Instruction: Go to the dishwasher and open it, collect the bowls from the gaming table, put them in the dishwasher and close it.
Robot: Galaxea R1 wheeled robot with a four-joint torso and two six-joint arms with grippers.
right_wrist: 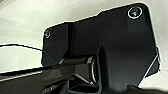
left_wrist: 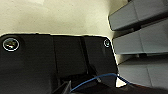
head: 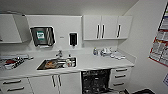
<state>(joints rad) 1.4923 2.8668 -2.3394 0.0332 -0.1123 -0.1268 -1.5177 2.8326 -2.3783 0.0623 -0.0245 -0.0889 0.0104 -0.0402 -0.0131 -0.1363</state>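
The dishwasher (head: 96, 80) stands open under the counter, right of centre, and its dark interior with wire racks faces me. Its door is lowered below the picture's edge. The bowls and the gaming table are out of view. The left wrist view looks past the robot's dark plate to pale floor and grey slabs. The right wrist view has the dark plate and jointed bar over pale floor.
A white counter (head: 100, 62) holds a steel sink (head: 57, 63) with items in it, and small items sit at the right end. White drawers (head: 121, 77) flank the dishwasher's right, cabinet doors (head: 56, 81) its left. A wall with a poster (head: 160, 47) closes the right side.
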